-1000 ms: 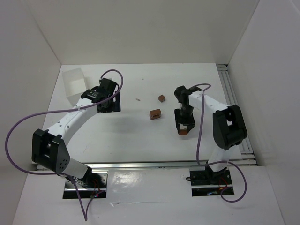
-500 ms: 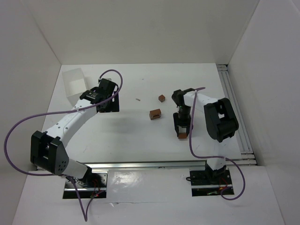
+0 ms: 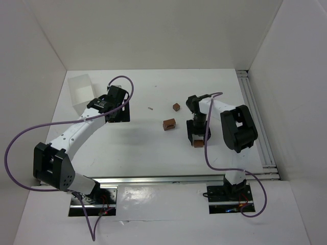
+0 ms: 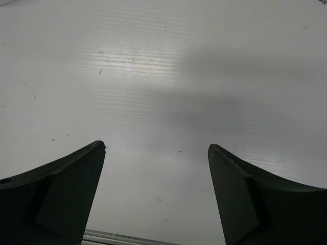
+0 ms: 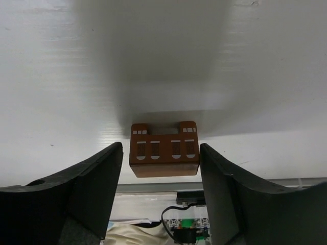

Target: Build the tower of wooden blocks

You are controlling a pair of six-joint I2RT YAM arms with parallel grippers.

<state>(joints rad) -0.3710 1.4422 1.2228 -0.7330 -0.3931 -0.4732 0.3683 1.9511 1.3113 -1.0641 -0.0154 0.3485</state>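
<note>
Right gripper [image 5: 161, 148], jaws apart, straddled a wood block [image 5: 163, 150]; another block [image 3: 169, 124] lay nearby. Left gripper [image 4: 156, 148] gaped near the far-left corner tray [image 3: 82, 98].

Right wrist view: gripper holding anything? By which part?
Apparently nothing: the wood block sits inside the right gripper, jaws apart, a gap showing at one side face. Also, the left gripper is open, empty.

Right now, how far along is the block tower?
Done: nothing. No blocks are stacked yet, so there is no tower. A small block and a bigger block lie apart on the table. In hand: a third block sits on the table between the right gripper's fingers, with a gap on one side, so it looks loose. The left gripper hangs open and empty. Left: all the stacking.
</note>
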